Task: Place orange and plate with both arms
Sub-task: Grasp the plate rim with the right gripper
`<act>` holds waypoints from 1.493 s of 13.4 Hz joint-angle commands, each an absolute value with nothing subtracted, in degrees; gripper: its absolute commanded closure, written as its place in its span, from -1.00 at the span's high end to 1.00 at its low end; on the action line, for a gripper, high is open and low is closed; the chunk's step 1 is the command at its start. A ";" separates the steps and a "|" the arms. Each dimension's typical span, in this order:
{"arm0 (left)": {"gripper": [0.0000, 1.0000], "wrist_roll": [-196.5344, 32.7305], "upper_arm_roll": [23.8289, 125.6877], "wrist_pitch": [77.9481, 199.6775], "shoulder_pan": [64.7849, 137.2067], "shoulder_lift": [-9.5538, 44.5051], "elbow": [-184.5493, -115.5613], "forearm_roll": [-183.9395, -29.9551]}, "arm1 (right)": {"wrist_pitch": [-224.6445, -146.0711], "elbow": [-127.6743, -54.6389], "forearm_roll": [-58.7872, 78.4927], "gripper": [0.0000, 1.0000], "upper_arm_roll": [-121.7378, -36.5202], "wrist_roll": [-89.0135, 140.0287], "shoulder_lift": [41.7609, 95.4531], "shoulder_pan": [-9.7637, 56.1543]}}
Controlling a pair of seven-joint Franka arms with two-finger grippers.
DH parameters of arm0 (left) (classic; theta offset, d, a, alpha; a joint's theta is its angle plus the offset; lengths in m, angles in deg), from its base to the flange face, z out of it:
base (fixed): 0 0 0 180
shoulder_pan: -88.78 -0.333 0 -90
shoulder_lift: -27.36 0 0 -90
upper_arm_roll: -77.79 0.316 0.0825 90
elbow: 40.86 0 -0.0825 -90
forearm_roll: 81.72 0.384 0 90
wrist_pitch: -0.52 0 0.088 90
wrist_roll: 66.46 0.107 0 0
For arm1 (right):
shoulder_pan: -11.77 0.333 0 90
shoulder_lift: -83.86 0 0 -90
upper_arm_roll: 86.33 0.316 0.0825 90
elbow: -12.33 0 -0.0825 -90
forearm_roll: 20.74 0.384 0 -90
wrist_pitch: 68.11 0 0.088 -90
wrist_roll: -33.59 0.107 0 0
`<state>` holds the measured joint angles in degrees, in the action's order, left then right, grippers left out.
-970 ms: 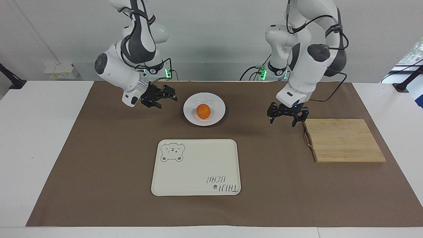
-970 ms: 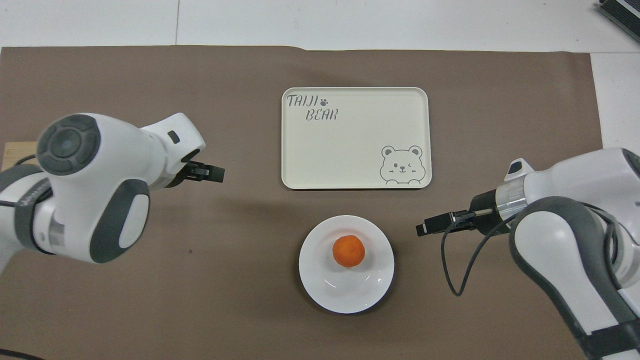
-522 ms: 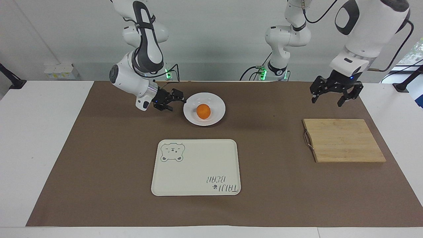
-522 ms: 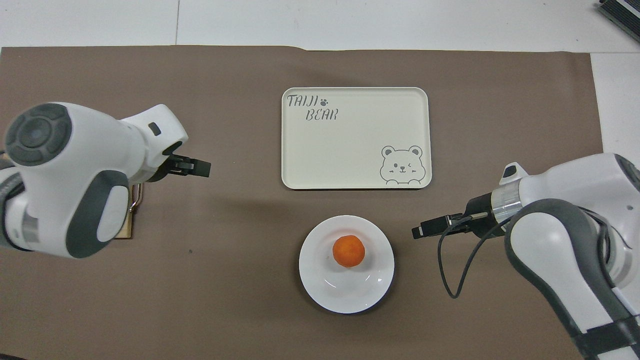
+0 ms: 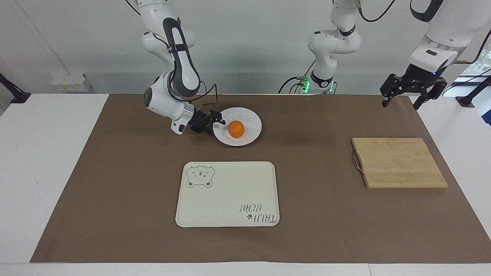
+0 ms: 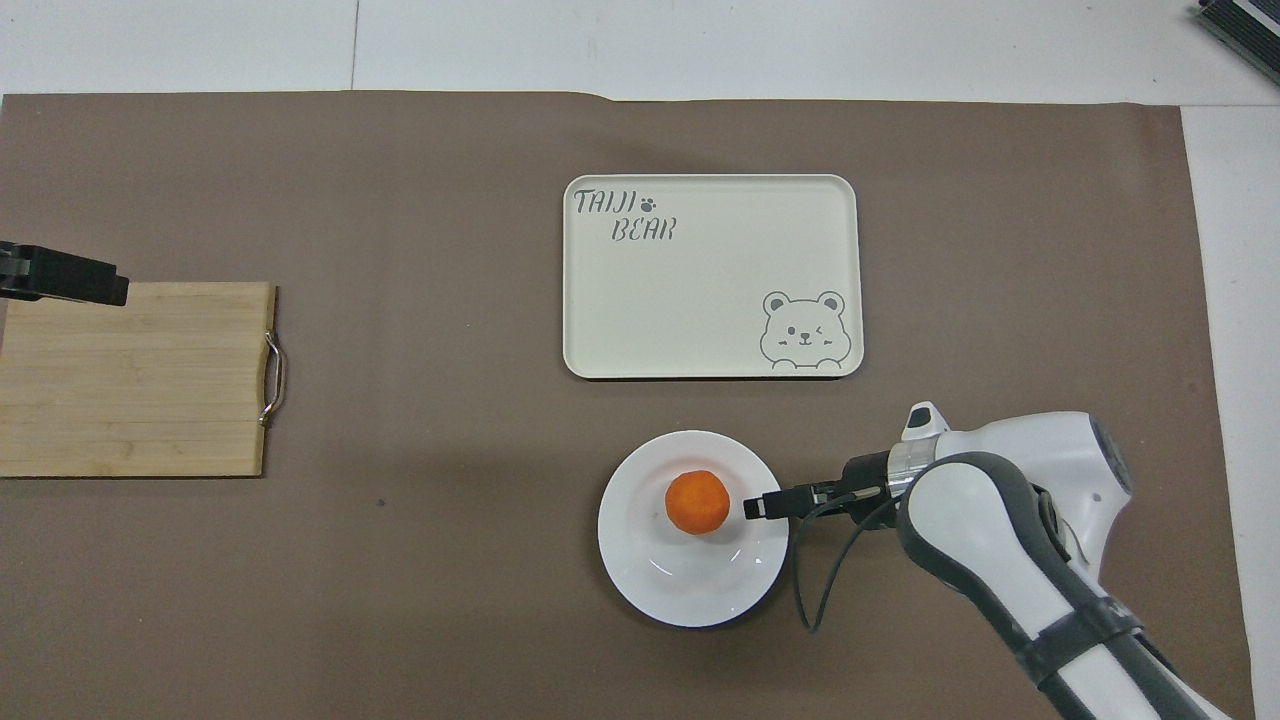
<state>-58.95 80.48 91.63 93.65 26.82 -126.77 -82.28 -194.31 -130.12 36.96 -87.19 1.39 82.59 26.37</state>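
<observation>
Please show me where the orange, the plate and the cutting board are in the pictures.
orange (image 5: 236,129): facing view, middle of the fruit.
plate (image 5: 251,115): facing view, bare white rim.
cutting board (image 5: 399,163): facing view, middle of the wooden top.

Facing view: orange (image 5: 236,129) in plate (image 5: 251,138), upper centre. Tray (image 5: 227,194) below it, mid-frame. Cutting board (image 5: 399,162) at right edge, all on the table (image 5: 46,153).
</observation>
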 commanded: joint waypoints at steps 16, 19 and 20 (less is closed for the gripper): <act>1.00 -61.89 80.95 87.62 91.94 28.59 -127.96 -81.20 | -191.25 -126.90 42.90 -1.00 -87.47 -0.74 80.78 24.35; 1.00 -61.89 80.86 87.62 92.29 28.59 -127.96 -81.20 | -188.09 -124.17 42.90 -1.00 -87.39 -5.86 80.70 20.66; 1.00 -61.89 80.86 87.53 92.12 28.59 -127.96 -81.20 | -186.43 -122.94 42.81 -1.00 -87.38 -5.96 80.52 19.08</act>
